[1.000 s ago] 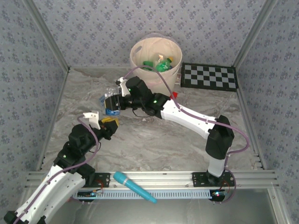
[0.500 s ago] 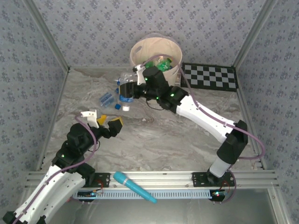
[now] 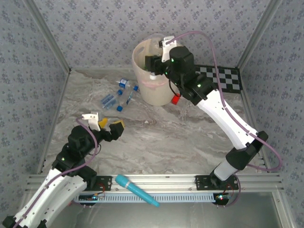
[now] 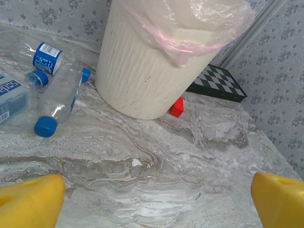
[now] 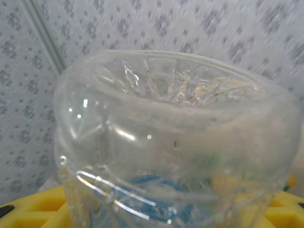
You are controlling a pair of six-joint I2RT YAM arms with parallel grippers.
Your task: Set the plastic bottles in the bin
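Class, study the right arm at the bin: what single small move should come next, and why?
Probably open the right gripper and let the clear bottle drop: the bottle is clamped between its yellow fingers, and from above the gripper appears to hang over the bin's open mouth.

A marbled grey table (image 3: pixel 156 142) sits inside walls (image 3: pixel 95 28) papered pale blue-grey with small flowers, joined by metal corner rails (image 3: pixel 47 38). A black-and-white checkerboard (image 4: pixel 216 83) lies ahead of the left fingers (image 4: pixel 28 202), toward their right.
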